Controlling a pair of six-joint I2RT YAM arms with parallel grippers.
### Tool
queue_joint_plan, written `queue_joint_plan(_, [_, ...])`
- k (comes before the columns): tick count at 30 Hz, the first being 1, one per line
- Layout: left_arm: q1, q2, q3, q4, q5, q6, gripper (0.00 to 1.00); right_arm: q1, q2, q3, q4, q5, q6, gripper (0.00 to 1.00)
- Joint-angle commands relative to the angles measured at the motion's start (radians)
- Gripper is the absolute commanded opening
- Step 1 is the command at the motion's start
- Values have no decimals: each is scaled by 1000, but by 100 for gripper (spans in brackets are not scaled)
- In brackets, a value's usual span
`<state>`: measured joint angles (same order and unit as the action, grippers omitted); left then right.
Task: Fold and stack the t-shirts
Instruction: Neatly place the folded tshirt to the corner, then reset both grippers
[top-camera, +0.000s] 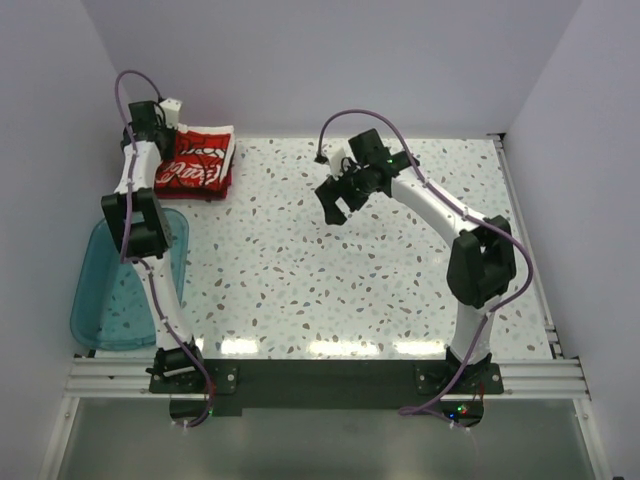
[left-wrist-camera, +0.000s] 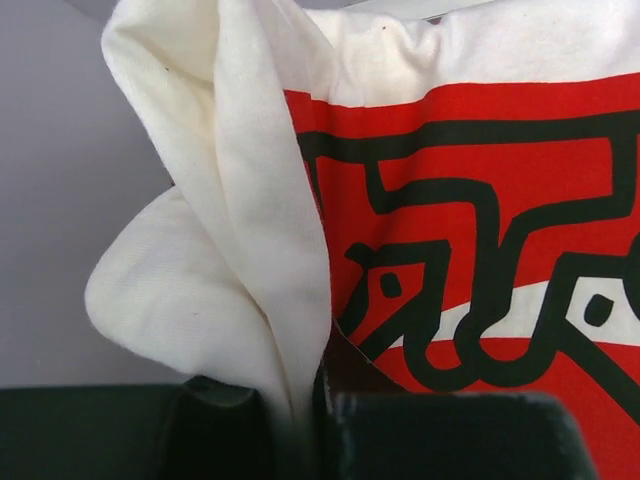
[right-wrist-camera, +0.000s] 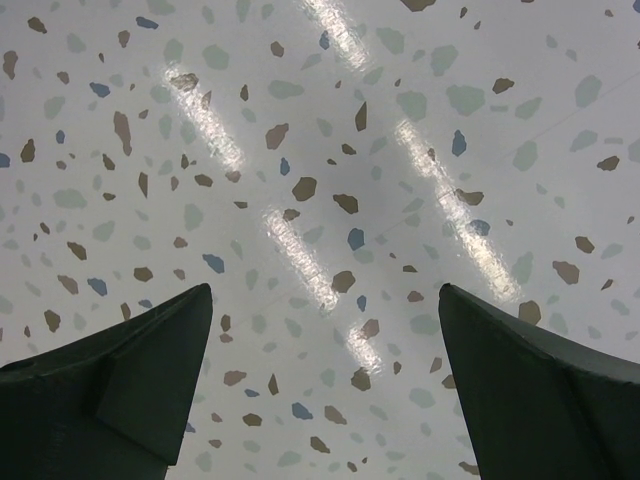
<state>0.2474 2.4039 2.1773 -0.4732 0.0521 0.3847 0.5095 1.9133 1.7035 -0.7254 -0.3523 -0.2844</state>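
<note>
Speckled terrazzo table (top-camera: 400, 250), white walls (top-camera: 330, 60) on three sides. T-shirt stack (top-camera: 200, 165) sits at the far left corner. The cream-white shirt (left-wrist-camera: 250, 200) with the red print panel (left-wrist-camera: 480, 190) is on top, and the edge of a dark red shirt (top-camera: 200, 192) shows under it. Teal tub (top-camera: 110, 300) is at the near left, apart from the stack.

Your left gripper (left-wrist-camera: 305, 410) is at the stack's far-left edge, pinched tight on a bunched fold of the cream shirt. In the wrist view the cloth runs straight down between the fingers. Your right gripper (right-wrist-camera: 325, 390) hangs over bare table mid-surface, jaws wide, holding nothing, well apart from the shirts.

Handling, my read:
- **Material:** thin, light cotton, fully limp, with no stiffness to push against.
- **Risk:** it'll drape and drag, and a pull on one layer can skew the folded ones beneath.
- **Grip:** a pinch on a doubled fold like this should hold fine, but a single layer could slip out.
- **Where to grab:** edges or corners, not the flat middle of the print.

Can't tell from here whether the grip catches only the top shirt or the layers below too.
</note>
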Motion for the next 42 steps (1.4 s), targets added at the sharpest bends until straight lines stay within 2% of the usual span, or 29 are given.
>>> queue_joint_plan(1, [18, 0, -2, 59, -107, -16, 17, 1, 4, 48, -17, 9, -16, 99])
queue_joint_plan(5, [24, -2, -1, 61, -190, -35, 43, 1, 3, 58, -28, 12, -25, 99])
queue_joint_plan(6, [26, -11, 1, 61, -199, -40, 55, 0, 1, 58, -32, 15, -27, 99])
queue_joint_plan(7, [26, -20, 1, 61, -202, -47, 60, 0, 0, 58, -34, 18, -27, 99])
queue_joint_plan(8, [27, -40, 1, 61, -204, -50, 68, 0, -10, 54, -37, 21, -30, 99])
queue_joint_plan(11, [26, -101, 2, 65, -201, -58, 82, -12, -32, 44, -37, 29, -32, 99])
queue_joint_plan(19, [33, -281, 4, 50, -190, -81, 91, -78, -123, -13, -14, 29, -22, 99])
queue_joint_plan(23, [36, -382, 3, -10, -24, -93, 96, -124, -191, -83, 21, 27, -7, 99])
queue_joint_plan(24, [35, -420, 4, -36, 7, -101, 100, -146, -204, -94, 24, 29, -1, 99])
queue_joint_plan(27, [21, -472, 27, -106, 104, -138, 100, -199, -264, -139, 37, 19, 16, 99])
queue_joint_plan(30, [-40, -514, 38, -183, 117, -136, 100, -262, -327, -179, 40, 9, 27, 99])
queue_joint_plan(33, [-149, -571, -22, -244, 144, -104, 100, -336, -390, -214, 29, 1, 34, 99])
queue_joint_plan(34, [-222, -587, -49, -255, 158, -98, 100, -353, -404, -226, 27, -8, 39, 99])
queue_joint_plan(40, [-529, -683, -382, -246, 85, -190, 100, -447, -526, -396, 6, -25, 68, 99])
queue_joint_plan(42, [-574, -716, -534, -216, 80, -216, 100, -450, -554, -478, 0, -27, 67, 99])
